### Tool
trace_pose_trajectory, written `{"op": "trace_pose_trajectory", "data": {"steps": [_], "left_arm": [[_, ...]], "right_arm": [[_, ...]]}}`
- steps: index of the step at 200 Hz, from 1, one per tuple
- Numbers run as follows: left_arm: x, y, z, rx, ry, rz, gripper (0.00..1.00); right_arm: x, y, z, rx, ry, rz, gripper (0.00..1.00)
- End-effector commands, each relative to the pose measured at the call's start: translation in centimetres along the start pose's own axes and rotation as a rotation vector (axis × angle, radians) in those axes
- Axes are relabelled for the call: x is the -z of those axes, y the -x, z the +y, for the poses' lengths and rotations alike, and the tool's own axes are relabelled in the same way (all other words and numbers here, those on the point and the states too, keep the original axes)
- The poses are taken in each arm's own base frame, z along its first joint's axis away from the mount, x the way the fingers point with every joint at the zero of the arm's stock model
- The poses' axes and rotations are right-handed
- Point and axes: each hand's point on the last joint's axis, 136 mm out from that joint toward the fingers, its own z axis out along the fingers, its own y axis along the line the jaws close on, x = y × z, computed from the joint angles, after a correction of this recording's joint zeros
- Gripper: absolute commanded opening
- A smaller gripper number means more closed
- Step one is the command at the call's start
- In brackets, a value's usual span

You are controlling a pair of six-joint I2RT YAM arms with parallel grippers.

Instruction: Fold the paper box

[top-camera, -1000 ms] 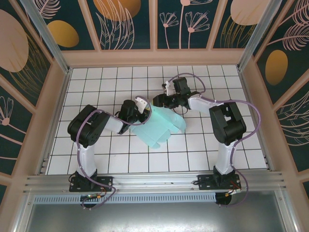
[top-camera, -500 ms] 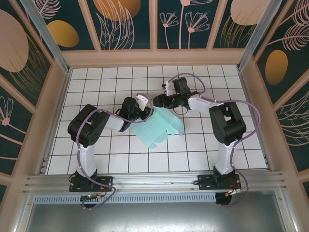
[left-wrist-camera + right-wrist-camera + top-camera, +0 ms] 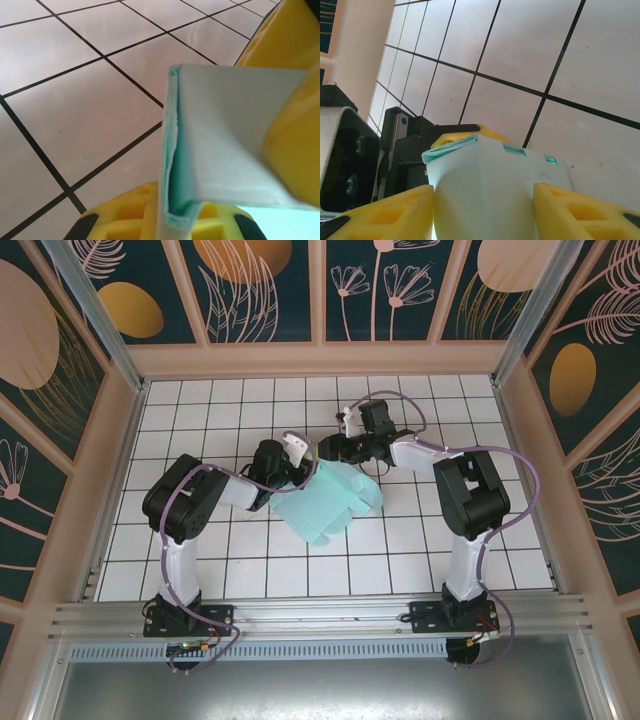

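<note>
The paper box [image 3: 330,502] is pale mint card, partly folded, lying mid-floor between both arms. My left gripper [image 3: 303,468] is shut on its far left edge. In the left wrist view the doubled card edge [image 3: 175,165] is pinched between the yellow fingers [image 3: 125,210]. My right gripper [image 3: 330,450] reaches in from the far right. Its yellow fingertips [image 3: 385,215] press on both sides of the paper box [image 3: 490,195]. The left gripper's finger [image 3: 470,132] shows behind the box's top edge.
White tiled floor [image 3: 250,570] with black grid lines spreads all around. Tan walls [image 3: 320,358] enclose it on three sides. A metal rail [image 3: 320,615] carries both arm bases at the near edge.
The paper box tipped up and drew in half a second ago, then its near edge stayed about where it was. The left gripper stayed shut on its edge. The right arm barely moved.
</note>
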Motion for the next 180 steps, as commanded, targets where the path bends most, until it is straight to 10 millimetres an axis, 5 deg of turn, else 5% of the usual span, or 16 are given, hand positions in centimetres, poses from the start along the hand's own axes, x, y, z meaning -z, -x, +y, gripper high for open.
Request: {"op": "trace_pose_trajectory", "data": {"steps": [1,12,25,57,120,153,180], "left_arm": [[-0.4,0.0,-0.5,0.02,-0.031,-0.013,0.0],[-0.4,0.0,-0.6,0.023,-0.038,-0.017,0.01],[-0.4,0.1,-0.8,0.029,-0.05,-0.026,0.23],[-1.0,-0.2,-0.7,0.051,-0.055,-0.017,0.26],[-2.6,-2.1,0.1,0.132,-0.04,0.054,0.22],[-2.5,-1.8,0.1,0.132,-0.037,0.047,0.0],[-2.5,-2.0,0.2,0.124,-0.028,0.052,0.0]], "right_arm": [[-0.3,-2.2,-1.0,-0.032,-0.011,0.061,0.53],[-0.3,-2.1,-0.9,-0.031,-0.005,0.056,0.53],[-0.1,-1.9,-1.0,-0.036,-0.001,0.05,0.53],[-0.1,-1.7,-0.7,-0.043,0.024,0.041,0.53],[0.2,-1.5,0.4,-0.065,0.106,0.022,0.52],[0.3,-1.5,-0.1,-0.072,0.092,0.022,0.52],[0.4,-1.4,-0.1,-0.074,0.089,0.02,0.52]]}}
